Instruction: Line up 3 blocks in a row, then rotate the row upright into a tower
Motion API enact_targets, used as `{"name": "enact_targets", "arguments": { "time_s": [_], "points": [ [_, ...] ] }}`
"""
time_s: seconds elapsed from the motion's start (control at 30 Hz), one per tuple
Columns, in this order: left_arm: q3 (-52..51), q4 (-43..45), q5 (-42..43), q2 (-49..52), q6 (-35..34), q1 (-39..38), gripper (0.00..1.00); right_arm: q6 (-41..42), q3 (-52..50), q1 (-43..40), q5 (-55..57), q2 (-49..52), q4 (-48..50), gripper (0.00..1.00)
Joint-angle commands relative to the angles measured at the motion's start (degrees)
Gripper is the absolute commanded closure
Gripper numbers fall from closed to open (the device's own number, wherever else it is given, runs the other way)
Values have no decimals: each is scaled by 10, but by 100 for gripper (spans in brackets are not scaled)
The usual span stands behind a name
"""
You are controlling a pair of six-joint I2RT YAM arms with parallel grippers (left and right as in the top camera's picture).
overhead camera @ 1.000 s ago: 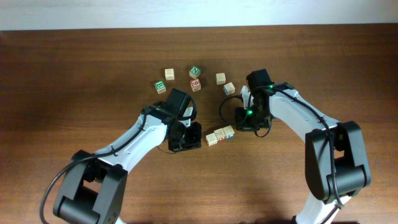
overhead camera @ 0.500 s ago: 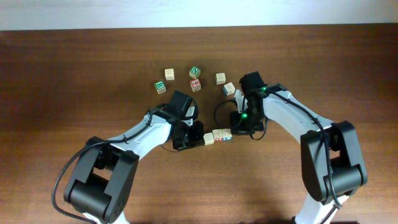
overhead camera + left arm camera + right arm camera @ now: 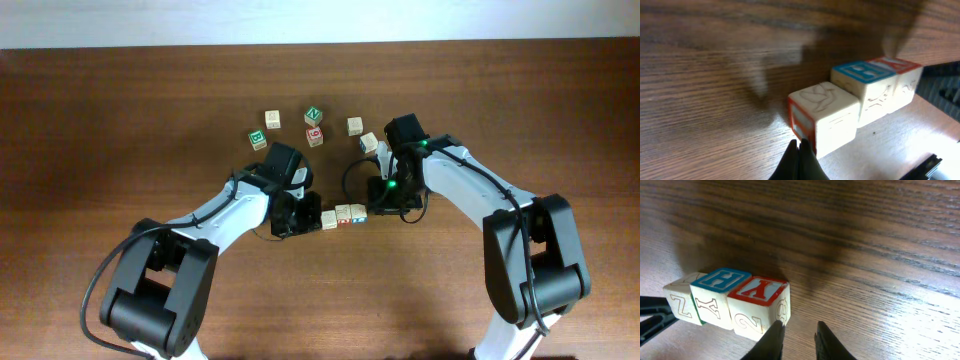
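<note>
Wooden and pale, the three blocks lay in one touching row near the middle of the table [image 3: 120,120]. In the wrist views I saw the tan block [image 3: 329,221] at the nine o'clock end, the blue-print block [image 3: 343,215] in the middle and the red-print block [image 3: 357,212] at the three o'clock end; the row tilted slightly toward two o'clock.

The left gripper [image 3: 800,152] came in from the row's nine o'clock side; it was clenched on nothing, and its joined tips met the tan block low on the red-framed side face. The right gripper [image 3: 797,335] stood at the three o'clock end; its fingers were a little apart with only bare wood between them. One fingertip [image 3: 776,330] sat just at the red-print block's near corner; I could not tell whether it touched.

Toward twelve o'clock of the row, well apart from it, stood loose cubes: a green-faced cube [image 3: 258,138], a pale cube [image 3: 272,119], a second green cube [image 3: 314,114] and a red-faced cube [image 3: 315,135] just beside it.
</note>
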Motion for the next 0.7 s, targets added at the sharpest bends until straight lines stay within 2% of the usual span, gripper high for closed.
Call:
{"name": "enact_targets", "arguments": {
  "time_s": [0.0,0.07,0.2,0.3,0.37,0.47,0.53,0.67],
  "points": [
    [55,-34,-23,3,63,15,100,-14,26,-7,6,7,-26,75],
    [89,-70,-43,3,89,29,100,-24,63,-7,17,7,-55,73],
    [113,-86,-47,3,116,48,100,-21,102,-4,15,7,-73,71],
    [157,-128,-90,3,116,99,100,49,111,13,15,7,-45,81],
    [203,-162,-136,3,116,148,100,112,111,42,36,8,2,82],
    [229,-173,-173,3,116,204,98,203,111,89,134,8,28,82],
    [229,-188,-200,3,116,215,96,220,111,104,163,18,26,81],
    [229,-194,-210,3,116,214,93,219,111,103,143,69,23,81]
  ]
}}
